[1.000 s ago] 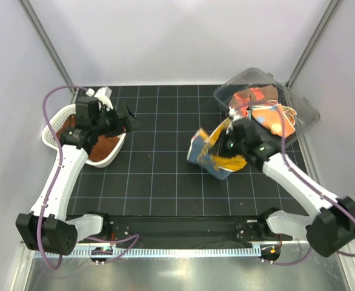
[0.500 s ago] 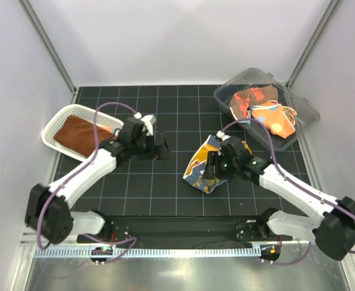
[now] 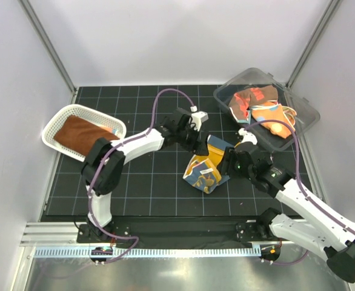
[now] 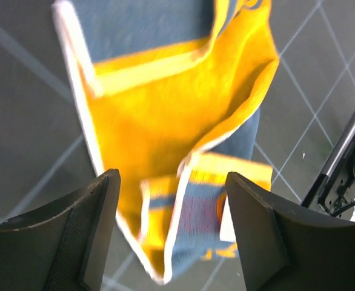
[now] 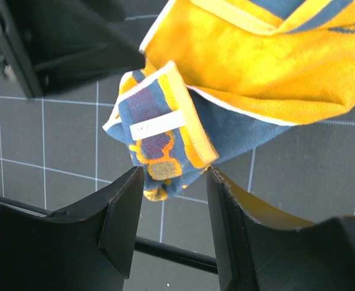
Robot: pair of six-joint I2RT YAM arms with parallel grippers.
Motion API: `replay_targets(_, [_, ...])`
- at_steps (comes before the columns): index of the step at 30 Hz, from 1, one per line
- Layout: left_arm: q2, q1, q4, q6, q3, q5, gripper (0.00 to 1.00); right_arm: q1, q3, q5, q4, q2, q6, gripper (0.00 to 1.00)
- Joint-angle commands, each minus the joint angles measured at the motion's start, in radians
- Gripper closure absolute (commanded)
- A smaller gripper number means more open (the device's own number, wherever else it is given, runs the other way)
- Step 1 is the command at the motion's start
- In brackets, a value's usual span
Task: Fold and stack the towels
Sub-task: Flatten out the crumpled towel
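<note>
Top external view showed the job at an early stage. One rust-brown towel (image 3: 77, 134) lay flat in the white mesh basket (image 3: 53, 123), well off to the left of the left tool (image 3: 200, 144), and looked like the only piece dealt with. Several orange and red towels (image 3: 259, 106) sat bunched in the clear plastic bin (image 3: 301, 124), beyond the right tool (image 3: 229, 162) and to its right, none of them folded.

The yellow-and-blue towel (image 3: 203, 173) lay crumpled on the black gridded desk (image 3: 141, 188), directly under both tools. No tidy fold showed in it yet.

In the left wrist view, that tool's fingers (image 4: 86, 236) stood apart with the yellow cloth spread below the gap and nothing pinched. In the right wrist view, the fingers (image 5: 120, 218) were likewise apart. A rolled blue corner bearing a white label (image 5: 156, 124) lay just ahead of the tips and was not clamped.

What was left, by the look of it, was flattening and folding this towel, then the ones in the bin, and stacking them all. The main hindrance seemed to be crowding, since both tools hung close together over one small heap and the left tool's dark body filled the space just ahead of the right tool. The bin and basket were out of the way.
</note>
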Motion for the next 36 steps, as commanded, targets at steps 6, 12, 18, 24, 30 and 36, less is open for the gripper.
replay_targets(6, [0.148, -0.001, 0.024, 0.121, 0.152, 0.282, 0.32, -0.001, -0.013, 0.021, 0.012, -0.051, 0.013, 0.47])
replay_targets(12, [0.225, -0.005, -0.031, 0.142, 0.218, 0.373, 0.41, 0.002, -0.004, 0.034, 0.001, -0.073, 0.010, 0.47])
replay_targets(18, [0.207, -0.011, -0.085, 0.201, 0.181, 0.356, 0.44, -0.001, 0.005, 0.039, -0.002, -0.070, 0.005, 0.47])
replay_targets(24, [0.196, -0.013, -0.099, 0.211, 0.167, 0.391, 0.47, -0.001, 0.007, 0.034, 0.013, -0.054, 0.011, 0.47])
replay_targets(30, [0.129, -0.014, -0.114, 0.216, 0.131, 0.359, 0.86, -0.001, 0.008, 0.057, 0.013, -0.051, 0.017, 0.47])
replay_targets(36, [-0.124, 0.024, -0.091, 0.149, 0.014, 0.166, 1.00, -0.011, 0.064, 0.028, 0.099, 0.082, 0.027, 0.47])
